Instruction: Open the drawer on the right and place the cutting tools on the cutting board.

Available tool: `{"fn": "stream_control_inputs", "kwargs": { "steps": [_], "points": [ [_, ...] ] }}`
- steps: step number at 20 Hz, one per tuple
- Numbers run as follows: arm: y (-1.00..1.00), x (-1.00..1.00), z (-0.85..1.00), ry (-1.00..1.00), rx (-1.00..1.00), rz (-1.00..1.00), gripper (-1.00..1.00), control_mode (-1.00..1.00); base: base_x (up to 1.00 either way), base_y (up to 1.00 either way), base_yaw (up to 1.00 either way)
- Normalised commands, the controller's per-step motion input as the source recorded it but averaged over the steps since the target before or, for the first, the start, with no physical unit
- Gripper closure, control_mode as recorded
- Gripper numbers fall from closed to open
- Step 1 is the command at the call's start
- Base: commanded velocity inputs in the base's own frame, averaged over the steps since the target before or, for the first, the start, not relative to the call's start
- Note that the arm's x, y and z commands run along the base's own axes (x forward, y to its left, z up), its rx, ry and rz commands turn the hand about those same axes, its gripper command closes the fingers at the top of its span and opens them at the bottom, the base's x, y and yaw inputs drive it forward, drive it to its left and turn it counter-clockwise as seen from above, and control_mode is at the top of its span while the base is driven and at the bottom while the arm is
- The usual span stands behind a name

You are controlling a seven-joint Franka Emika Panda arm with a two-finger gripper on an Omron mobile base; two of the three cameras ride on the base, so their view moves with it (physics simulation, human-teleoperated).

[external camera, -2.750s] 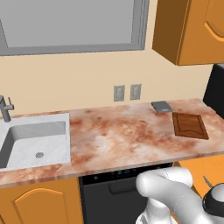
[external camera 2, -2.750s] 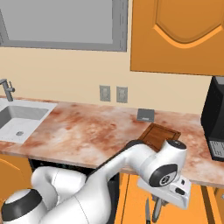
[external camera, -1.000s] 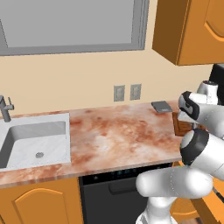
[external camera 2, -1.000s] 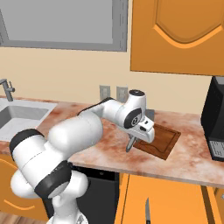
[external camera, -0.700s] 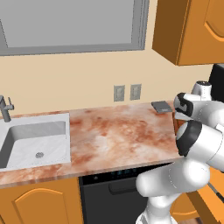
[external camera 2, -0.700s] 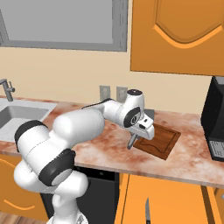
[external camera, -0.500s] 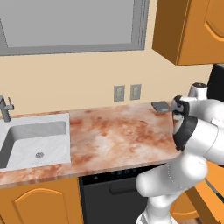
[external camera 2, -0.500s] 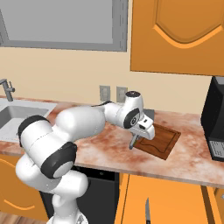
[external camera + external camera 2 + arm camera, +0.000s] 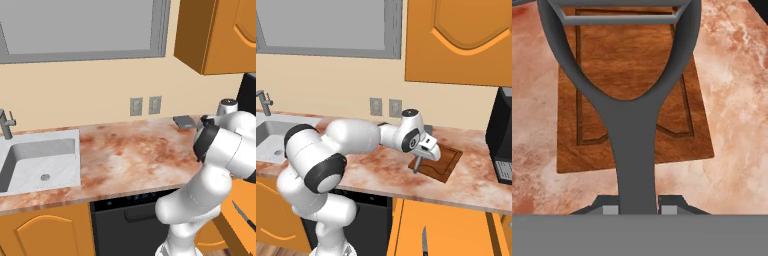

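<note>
Over the dark reddish-brown grooved wooden cutting board (image 9: pixel 437 160), the two-finger gripper (image 9: pixel 419 161) clamps a grey Y-shaped metal peeler (image 9: pixel 629 95). Peeler's long axis points down at the board's near-left corner. A slim dark knife (image 9: pixel 424 242) lies in the open orange-brown drawer (image 9: pixel 456 227), near and below.

My arm (image 9: pixel 351 137) is glossy white, built from fat rounded segments. Dark grey to black rings sit at the joints, one at about 9 o'clock in the right base view on the big elbow, another near the wrist. The wrist ends in a round cap with a grey disc. My gripper (image 9: pixel 639 207) has two small dark fingertips with paler grey pads.
</note>
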Motion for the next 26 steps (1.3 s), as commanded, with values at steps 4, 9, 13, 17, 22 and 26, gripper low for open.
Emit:
{"fn": "stream_control_inputs", "kwargs": {
  "steps": [4,9,13,17,22,26],
  "points": [
    [-0.17,0.23,-0.03,0.00,0.00,0.00,1.00,-1.00,0.00,0.00,0.00],
    [-0.28,0.15,-0.05,0.00,-0.01,0.00,1.00,-1.00,0.00,0.00,0.00],
    [-0.34,0.07,-0.09,0.00,-0.01,0.00,1.00,-1.00,0.00,0.00,0.00],
    [-0.18,0.05,-0.18,0.00,-0.01,0.00,1.00,-1.00,0.00,0.00,0.00],
    [-0.13,0.02,-0.26,0.00,0.00,0.00,1.00,-1.00,0.00,0.00,0.00],
    [-0.06,0.01,-0.24,0.00,0.00,0.00,1.00,-1.00,0.00,0.00,0.00]
  ]
}}
